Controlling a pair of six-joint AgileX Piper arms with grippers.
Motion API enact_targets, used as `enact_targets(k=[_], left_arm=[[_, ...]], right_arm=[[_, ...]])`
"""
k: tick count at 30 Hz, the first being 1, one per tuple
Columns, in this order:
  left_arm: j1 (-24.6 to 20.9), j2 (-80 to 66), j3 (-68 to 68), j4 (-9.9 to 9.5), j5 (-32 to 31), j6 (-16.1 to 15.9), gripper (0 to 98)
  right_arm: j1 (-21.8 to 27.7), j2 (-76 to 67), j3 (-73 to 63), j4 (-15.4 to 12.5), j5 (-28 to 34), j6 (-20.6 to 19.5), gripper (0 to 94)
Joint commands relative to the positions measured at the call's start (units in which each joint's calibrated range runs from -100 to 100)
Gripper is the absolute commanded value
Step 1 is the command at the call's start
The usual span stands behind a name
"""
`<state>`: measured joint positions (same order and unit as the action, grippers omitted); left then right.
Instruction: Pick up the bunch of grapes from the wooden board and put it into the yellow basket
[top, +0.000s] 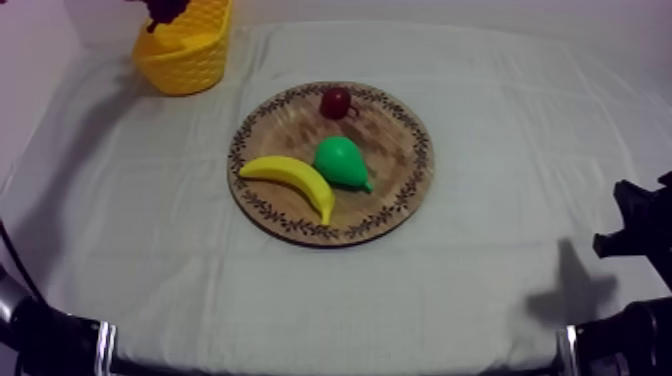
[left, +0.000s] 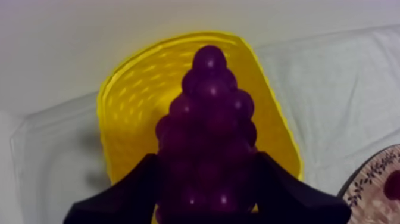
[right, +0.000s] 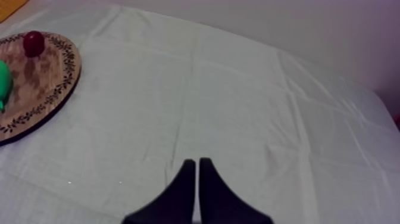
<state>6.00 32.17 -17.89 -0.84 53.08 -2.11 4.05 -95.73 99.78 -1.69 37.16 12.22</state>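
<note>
While left end effector (left: 208, 182) grips it, bunch of grapes (left: 209, 101) over yellow basket (left: 126, 119) (apparently not touching)

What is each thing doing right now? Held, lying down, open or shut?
Yellow basket: standing upright.
Purple bunch of grapes: held above the basket.
Left gripper: shut on the grapes.
Round patterned wooden board: flat on the cloth.
Yellow banana: lying on the board.
Green pear: lying on the board.
Small red fruit: by the board's far rim.
Right gripper: shut, holding nothing.

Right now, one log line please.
left claw: shut on grapes, over yellow basket | right claw: shut, empty | board: banana, pear, small red fruit
</note>
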Motion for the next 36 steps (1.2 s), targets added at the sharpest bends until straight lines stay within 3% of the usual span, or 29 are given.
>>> enact_targets(k=[1,20,28,36], left_arm=[[-0.14,3.13,-1.45,-0.02,-0.02,-0.02,34.1],[-1.23,10.73,-2.71,2.06,-1.03,-1.78,33.2],[-1.74,8.63,1.13,2.08,-5.40,-0.63,65.1],[-2.18,7.04,3.30,1.83,-7.93,0.25,70.2]], right_arm=[[0.01,-0.02,-0.01,0.01,0.02,0.06,0.5],[0.01,-0.02,-0.01,0.01,0.02,0.06,0.5],[0.01,-0.02,-0.01,0.01,0.02,0.06,0.5],[0.01,-0.02,-0.01,0.01,0.02,0.06,0.5]])
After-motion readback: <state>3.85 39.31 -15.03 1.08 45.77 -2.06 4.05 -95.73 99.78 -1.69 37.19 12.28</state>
